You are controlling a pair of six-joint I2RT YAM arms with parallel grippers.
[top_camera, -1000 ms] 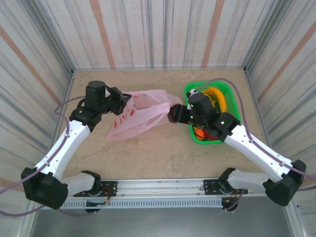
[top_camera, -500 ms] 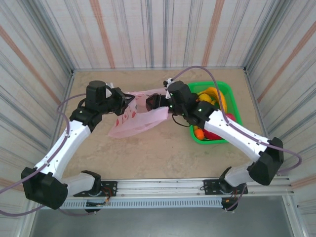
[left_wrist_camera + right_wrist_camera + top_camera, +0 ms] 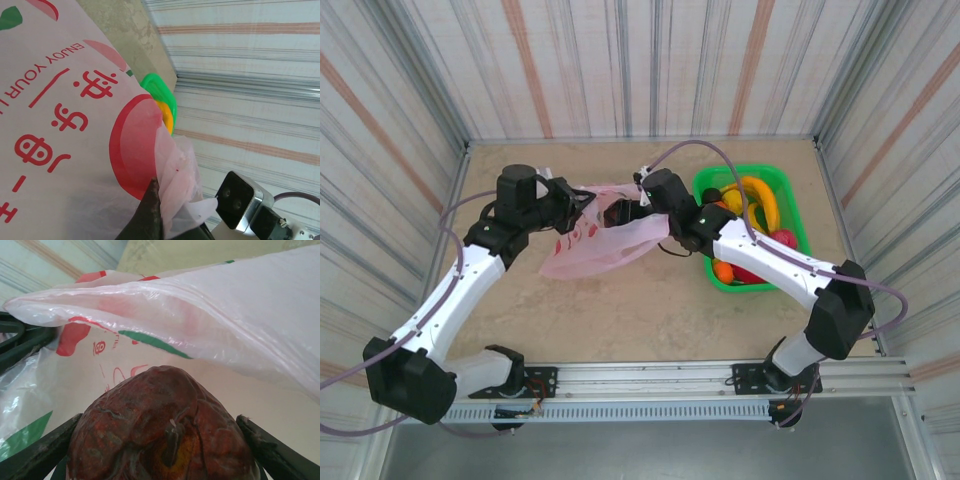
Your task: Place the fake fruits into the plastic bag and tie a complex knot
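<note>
The pink bag (image 3: 605,250) lay on the table (image 3: 650,310) left of centre, its mouth turned toward the right and lifted off the surface. The left gripper (image 3: 578,203) had the bag's rim at the far left corner of the mouth. In the left wrist view a dark finger (image 3: 149,220) pressed against a bunched fold of the thin plastic, so the jaws were closed down to almost nothing on that rim.

The right gripper (image 3: 623,212) sat right at the bag's mouth, facing the left one across the opening. It was clamped on a brown fruit (image 3: 162,435) (dark, wrinkled, with red and orange patches). Its two fingers (image 3: 37,457) were spread about as wide as the fruit and touched it on either side. In the right wrist view the upper lip of the bag arched above the fruit and the printed inner wall lay beyond it. Whether the fruit had crossed the rim I could not tell.

The green basket (image 3: 748,286) stood just to the right of the bag, holding a banana (image 3: 761,197), an orange ball (image 3: 721,270) and a red piece (image 3: 782,238).
</note>
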